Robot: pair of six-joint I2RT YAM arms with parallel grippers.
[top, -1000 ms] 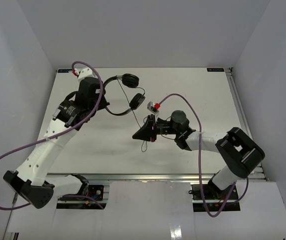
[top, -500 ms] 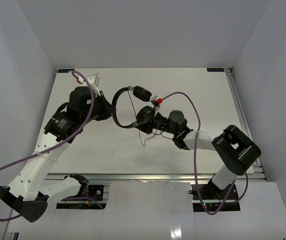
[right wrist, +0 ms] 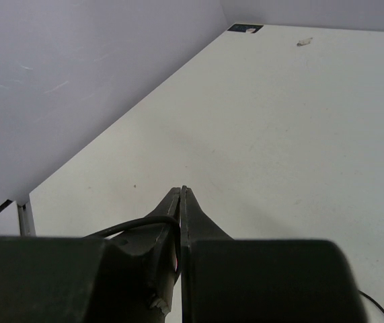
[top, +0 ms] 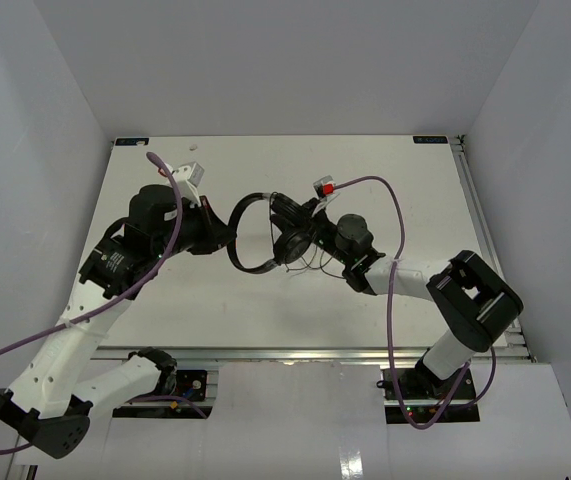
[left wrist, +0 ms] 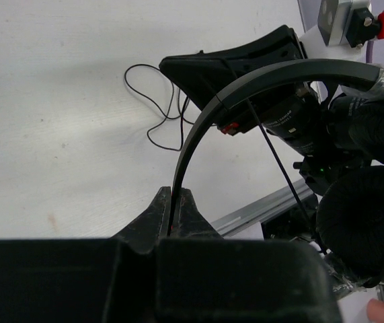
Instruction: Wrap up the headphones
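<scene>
The headphones (top: 246, 263) hang above the middle of the table, held between both arms. My left gripper (top: 227, 238) is shut on the thin headband (left wrist: 198, 128), which rises out of its jaws (left wrist: 175, 202) and curves right to a padded earcup (left wrist: 363, 222). My right gripper (top: 307, 238) is up against the earcups (top: 290, 247) from the right. In the right wrist view it (right wrist: 181, 192) is shut, and the thin black cable (right wrist: 128, 227) runs in between its fingers. Loose cable loops (left wrist: 152, 101) lie on the table below.
Thick purple robot cables (top: 170, 215) arc over both arms. A metal rail (top: 315, 352) runs along the table's near edge. White walls close in the left, back and right sides. A small pale scrap (right wrist: 304, 42) lies near the far edge.
My left arm has swung the headphones right and nearer while turning them. My right gripper has moved up and back from the table's middle to the earcups, and the cable now hangs in short loops.
</scene>
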